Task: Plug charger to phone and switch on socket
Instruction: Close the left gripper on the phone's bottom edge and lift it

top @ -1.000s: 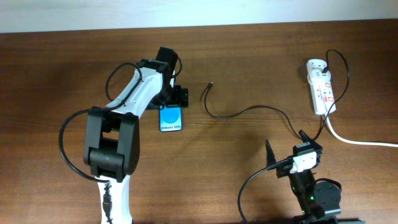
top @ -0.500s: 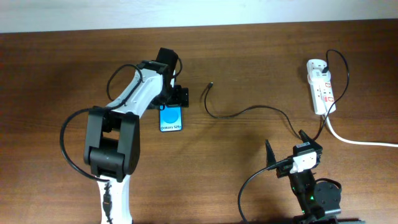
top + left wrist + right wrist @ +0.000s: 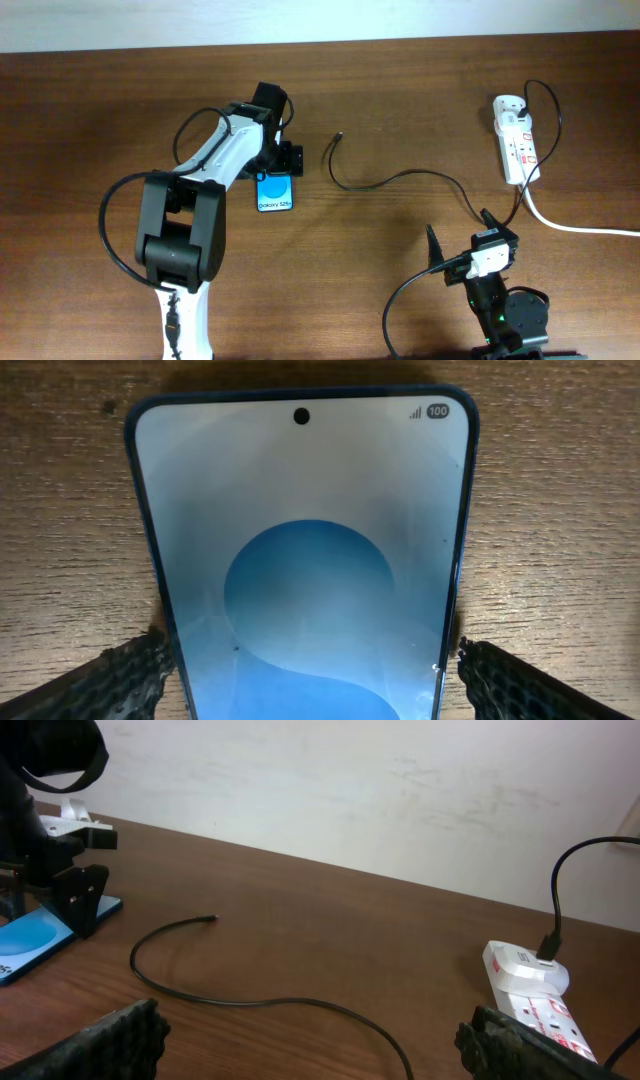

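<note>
Jaws wide on both arms; L jaws straddle glossy slim phone (image 3: 300, 560), woodgrain table (image 3: 560, 510).

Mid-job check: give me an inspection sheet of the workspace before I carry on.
Surface: brown wooden table.
Job's things: phone flat, screen lit; charger tip lying free right of it, unplugged; socket at far right.
Clutter: nothing seen.
Hands: left hand open, astride the phone; right hand open, empty.
Cables: charger curves to the socket; thick white lead exits right.
Surroundings: pale wall behind the table.
</note>
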